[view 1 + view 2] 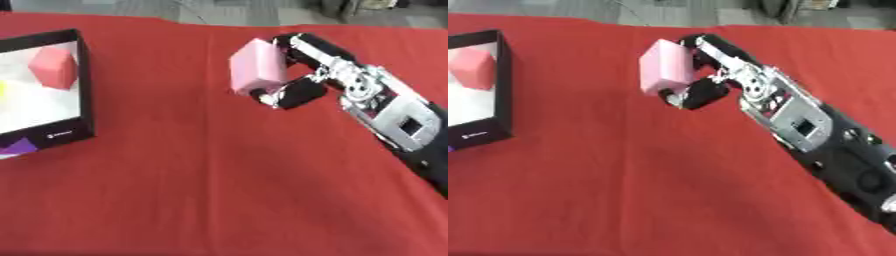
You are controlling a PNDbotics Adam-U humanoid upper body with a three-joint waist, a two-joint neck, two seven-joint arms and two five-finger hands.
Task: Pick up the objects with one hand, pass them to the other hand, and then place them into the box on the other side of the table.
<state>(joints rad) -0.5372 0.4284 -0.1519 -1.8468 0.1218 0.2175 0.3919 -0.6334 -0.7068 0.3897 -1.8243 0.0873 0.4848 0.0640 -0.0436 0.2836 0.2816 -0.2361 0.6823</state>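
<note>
1. Red cloth (219, 190) covers the table, with grey floor beyond its far edge.
2. At left sits a black-walled box (84, 85) with a white floor and a red block (54, 67) inside.
3. Reaching in from the right, the right hand (302, 75) has fingers and thumb curled around a pink block (256, 66), held near the table's middle, well apart from the box.

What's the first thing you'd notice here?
The robot's right hand, reaching in from the right, holds a pale pink block above the middle of the red tablecloth. At the left edge sits a black box with a red block inside.
</note>
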